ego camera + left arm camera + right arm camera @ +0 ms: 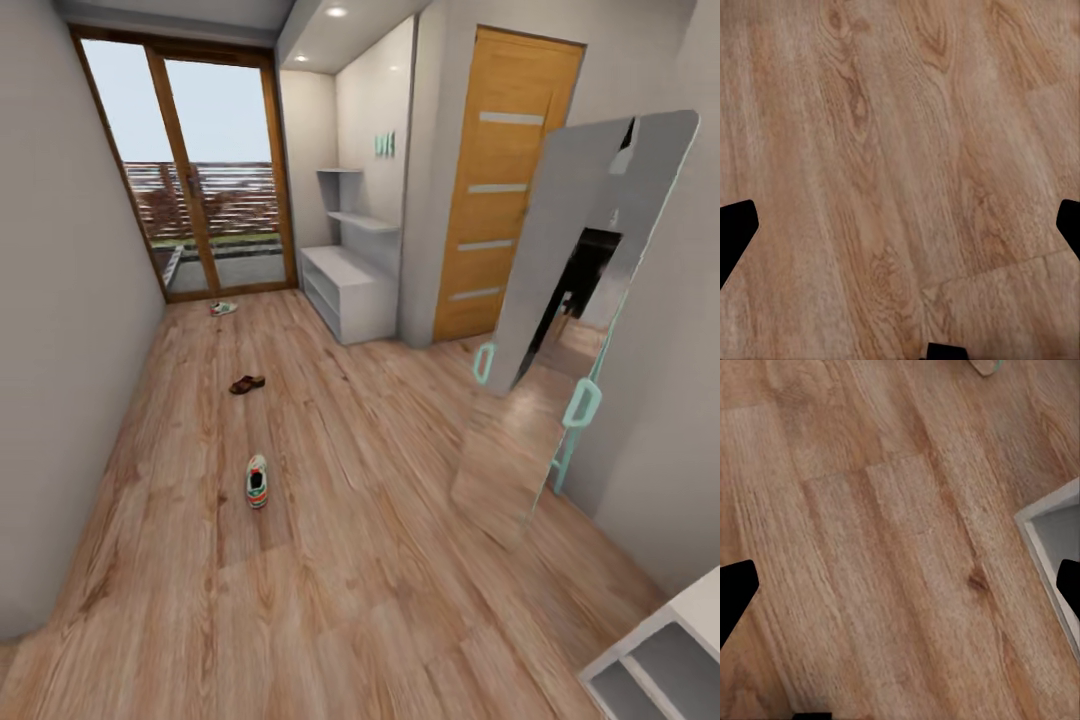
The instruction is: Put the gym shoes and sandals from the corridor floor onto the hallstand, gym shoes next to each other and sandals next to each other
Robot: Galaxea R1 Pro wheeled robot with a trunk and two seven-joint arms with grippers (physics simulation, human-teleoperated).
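Observation:
One gym shoe lies on the corridor floor in the middle of the head view, toe pointing away. Farther on lies a brown sandal. A second gym shoe rests near the glass door. The hallstand, pale grey with stepped upper shelves, stands against the right wall beyond them. In the left wrist view my left gripper hangs open over bare planks, its dark fingertips far apart. My right gripper is likewise open above the floor, holding nothing.
A tall mirror with mint-green fittings leans against the right wall. A wooden door stands behind it. A low white shelf unit sits at the near right, and its corner lies close to my right gripper. A glass door closes the corridor's far end.

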